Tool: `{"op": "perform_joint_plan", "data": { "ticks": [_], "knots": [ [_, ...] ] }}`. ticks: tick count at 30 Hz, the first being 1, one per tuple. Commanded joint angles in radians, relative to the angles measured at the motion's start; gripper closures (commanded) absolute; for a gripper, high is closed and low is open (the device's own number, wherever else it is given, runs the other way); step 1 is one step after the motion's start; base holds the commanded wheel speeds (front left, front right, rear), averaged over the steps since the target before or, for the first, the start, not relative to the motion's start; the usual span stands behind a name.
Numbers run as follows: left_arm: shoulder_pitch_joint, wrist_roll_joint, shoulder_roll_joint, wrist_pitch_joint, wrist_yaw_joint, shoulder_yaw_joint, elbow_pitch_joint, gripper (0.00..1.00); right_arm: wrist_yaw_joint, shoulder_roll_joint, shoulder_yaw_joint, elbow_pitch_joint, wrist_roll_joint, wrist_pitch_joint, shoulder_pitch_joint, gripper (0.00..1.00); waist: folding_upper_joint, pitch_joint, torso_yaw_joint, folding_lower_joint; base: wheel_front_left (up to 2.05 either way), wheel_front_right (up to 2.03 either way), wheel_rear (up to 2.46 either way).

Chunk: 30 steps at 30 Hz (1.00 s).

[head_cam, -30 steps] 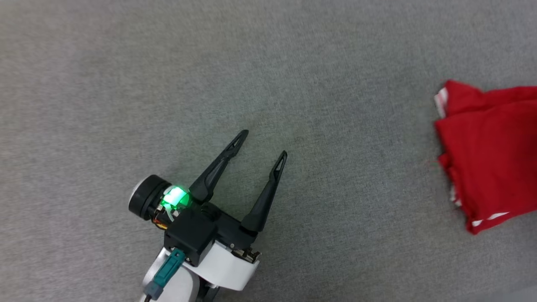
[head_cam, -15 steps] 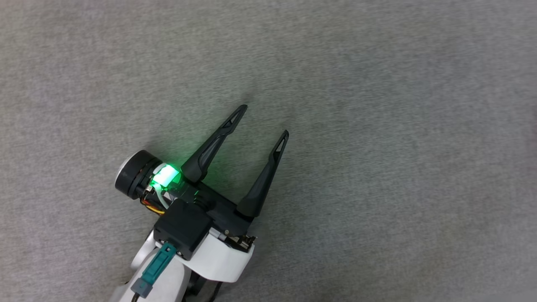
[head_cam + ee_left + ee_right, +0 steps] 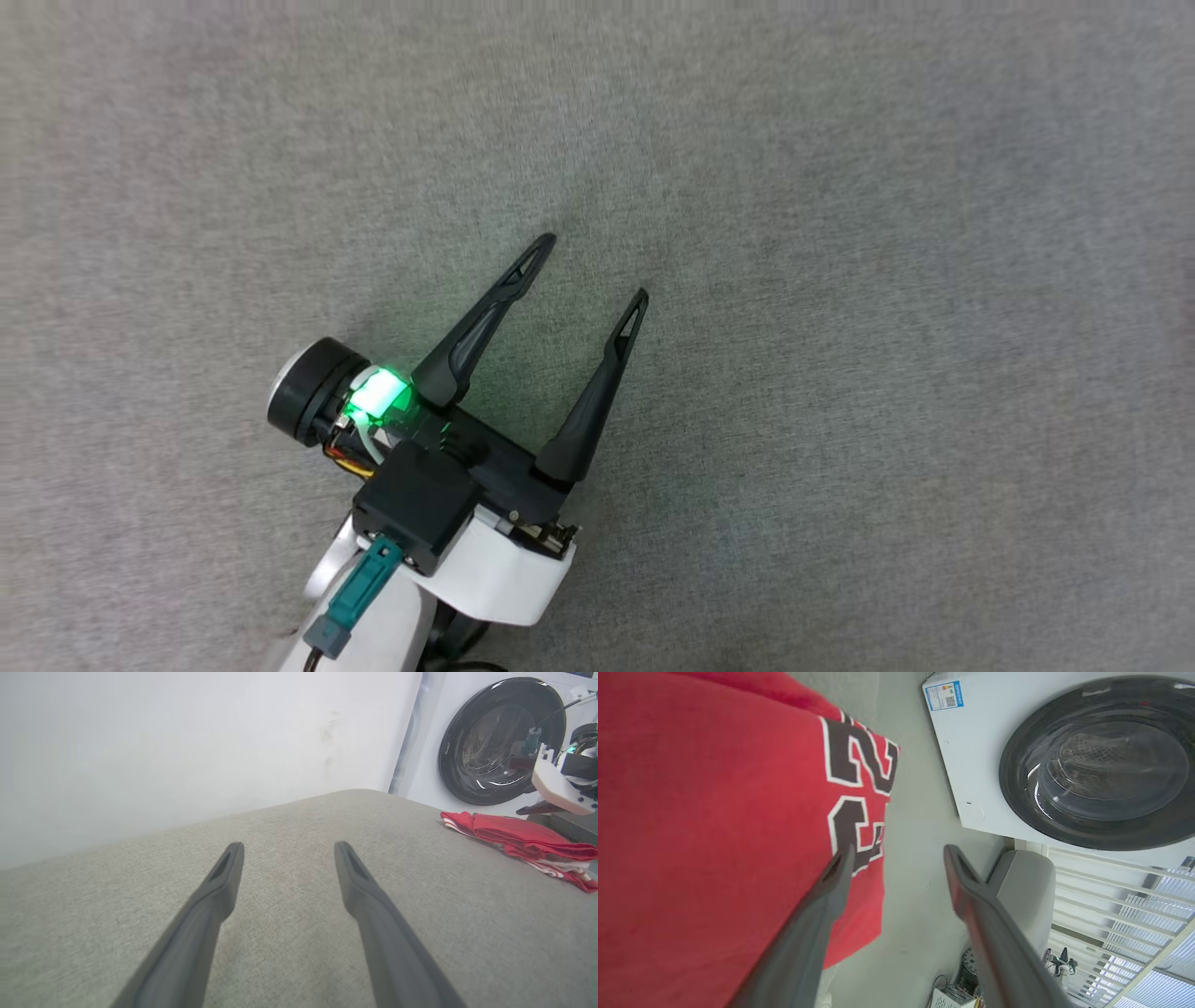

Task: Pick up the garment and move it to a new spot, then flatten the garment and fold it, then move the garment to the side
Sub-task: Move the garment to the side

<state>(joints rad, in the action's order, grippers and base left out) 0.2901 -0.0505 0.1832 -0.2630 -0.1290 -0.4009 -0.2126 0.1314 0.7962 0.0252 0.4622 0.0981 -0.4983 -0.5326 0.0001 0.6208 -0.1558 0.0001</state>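
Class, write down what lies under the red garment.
The garment lies folded on the grey fabric surface. The patch directly beneath it is covered, so anything lying between them cannot be seen.

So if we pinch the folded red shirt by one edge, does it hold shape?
Probably not: the garment lies in soft, sagging layers, so it likely droops and unfolds. The thin layers suggest it's light. On the grey fabric surface, a push would probably bunch it, not slide it.
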Motion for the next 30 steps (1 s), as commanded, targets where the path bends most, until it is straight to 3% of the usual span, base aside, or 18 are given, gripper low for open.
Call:
{"op": "perform_joint_plan", "data": {
  "ticks": [1, 7, 12, 17, 23, 30],
  "knots": [
    [-0.017, -0.007, -0.004, -0.002, 0.001, 0.008, 0.005, 0.0, -0.001, -0.011, 0.018, -0.017, -0.014, -0.004, -0.005, 0.0, -0.0001, -0.046, 0.007, -0.0001, 0.0, 0.0, 0.0],
    [-0.062, -0.013, -0.026, -0.002, 0.018, 0.057, 0.046, 0.0, -0.001, -0.035, 0.053, -0.136, -0.084, 0.009, 0.016, 0.0, -0.0001, -0.179, 0.038, -0.0001, 0.0, 0.0, 0.0],
    [-0.125, -0.03, -0.041, -0.002, 0.032, 0.124, 0.072, 0.0, -0.001, -0.11, 0.096, -0.262, -0.154, 0.04, 0.053, 0.0, -0.0001, -0.297, 0.081, -0.0001, 0.0, 0.0, 0.0],
    [-0.192, -0.047, -0.056, -0.002, 0.043, 0.197, 0.087, 0.0, -0.001, -0.228, 0.128, -0.395, -0.191, 0.107, 0.143, 0.0, -0.0001, -0.395, 0.127, -0.0001, 0.0, 0.0, 0.0],
    [-0.254, -0.055, -0.067, -0.002, 0.037, 0.262, 0.105, 0.0, -0.001, -0.419, 0.159, -0.543, -0.224, 0.215, 0.272, 0.0, -0.0001, -0.476, 0.182, -0.0001, 0.0, 0.0, 0.0],
    [-0.298, -0.047, -0.082, -0.002, 0.026, 0.284, 0.146, 0.0, -0.001, -0.573, 0.129, -0.607, -0.222, 0.366, 0.414, 0.0, -0.0001, -0.528, 0.23, -0.0001, 0.0, 0.0, 0.0]
  ]
}}
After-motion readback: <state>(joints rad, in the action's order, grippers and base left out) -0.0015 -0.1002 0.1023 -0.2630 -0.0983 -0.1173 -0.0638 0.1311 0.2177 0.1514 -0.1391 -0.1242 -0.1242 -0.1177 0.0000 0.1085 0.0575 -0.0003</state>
